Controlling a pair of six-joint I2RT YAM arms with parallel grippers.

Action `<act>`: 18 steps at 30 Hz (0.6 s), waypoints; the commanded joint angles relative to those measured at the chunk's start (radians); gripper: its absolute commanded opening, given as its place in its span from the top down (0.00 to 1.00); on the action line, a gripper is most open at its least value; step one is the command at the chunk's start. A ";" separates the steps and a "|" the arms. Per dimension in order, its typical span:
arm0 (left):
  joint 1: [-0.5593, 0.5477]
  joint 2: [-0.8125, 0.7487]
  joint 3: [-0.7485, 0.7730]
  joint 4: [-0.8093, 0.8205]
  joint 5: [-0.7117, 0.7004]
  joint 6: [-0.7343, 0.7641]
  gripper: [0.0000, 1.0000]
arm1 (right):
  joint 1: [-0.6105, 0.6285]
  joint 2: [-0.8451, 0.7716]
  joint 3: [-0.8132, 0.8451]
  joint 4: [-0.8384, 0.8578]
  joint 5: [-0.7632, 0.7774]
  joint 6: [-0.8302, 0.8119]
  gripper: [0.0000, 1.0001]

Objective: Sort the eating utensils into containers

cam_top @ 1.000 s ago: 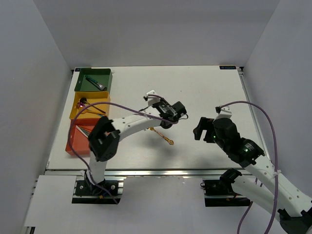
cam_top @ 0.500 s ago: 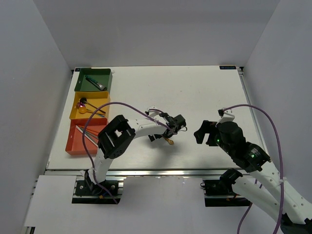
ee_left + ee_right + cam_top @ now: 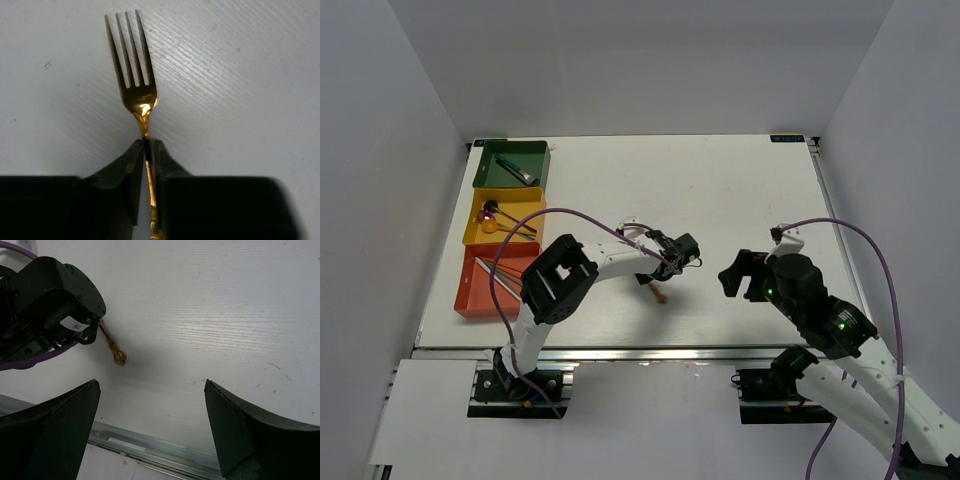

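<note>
My left gripper (image 3: 667,272) is shut on the neck of a gold fork (image 3: 132,65), just below the tines, at the table's middle. The fork's ornate handle end sticks out toward the near edge (image 3: 658,293) and shows in the right wrist view (image 3: 116,355). I cannot tell whether the fork is clear of the table. My right gripper (image 3: 738,275) is open and empty to the right of the fork, its jaws wide apart (image 3: 151,385). At the far left stand a dark green tray (image 3: 485,180), a yellow tray (image 3: 470,234) and an orange-red tray (image 3: 468,300).
The green tray holds a teal utensil (image 3: 512,167). The yellow tray holds an orange spoon (image 3: 490,224) and a purple one. The orange-red tray holds thin sticks (image 3: 506,282), partly hidden by my left arm. A metal rail (image 3: 160,450) runs along the near table edge.
My left gripper has come down toward the near side onto the gold fork and shut on it. The fork has turned and shifted slightly. My right arm has drifted a little nearer.
</note>
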 commanded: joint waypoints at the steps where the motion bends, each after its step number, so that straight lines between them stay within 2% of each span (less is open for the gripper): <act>1: 0.014 0.012 -0.073 0.091 0.136 0.001 0.96 | -0.003 -0.019 -0.005 0.030 0.004 -0.018 0.11; 2: 0.014 0.014 -0.085 0.094 0.142 0.001 1.00 | -0.003 -0.023 -0.005 0.030 0.005 -0.018 0.11; 7: 0.017 -0.021 -0.084 0.062 0.085 0.019 1.00 | -0.003 -0.043 -0.006 0.032 0.007 -0.018 0.11; 10: 0.017 -0.124 -0.088 0.057 -0.019 0.064 1.00 | -0.003 -0.059 -0.003 0.029 0.014 -0.012 0.11; 13: 0.026 -0.303 -0.145 0.130 -0.143 0.162 1.00 | -0.003 -0.080 -0.006 0.033 0.019 -0.011 0.11; 15: 0.095 -0.433 -0.176 0.180 -0.154 0.229 1.00 | -0.003 -0.091 -0.008 0.039 0.019 -0.009 0.11; 16: 0.143 -0.468 -0.190 0.225 -0.107 0.267 1.00 | -0.003 -0.094 -0.008 0.038 0.020 -0.009 0.11; 17: 0.240 -0.498 -0.206 0.247 -0.082 0.354 1.00 | -0.001 -0.092 -0.008 0.038 0.022 -0.009 0.11; 18: 0.285 -0.547 -0.207 0.291 -0.079 0.457 1.00 | -0.003 -0.089 -0.008 0.038 0.022 -0.009 0.11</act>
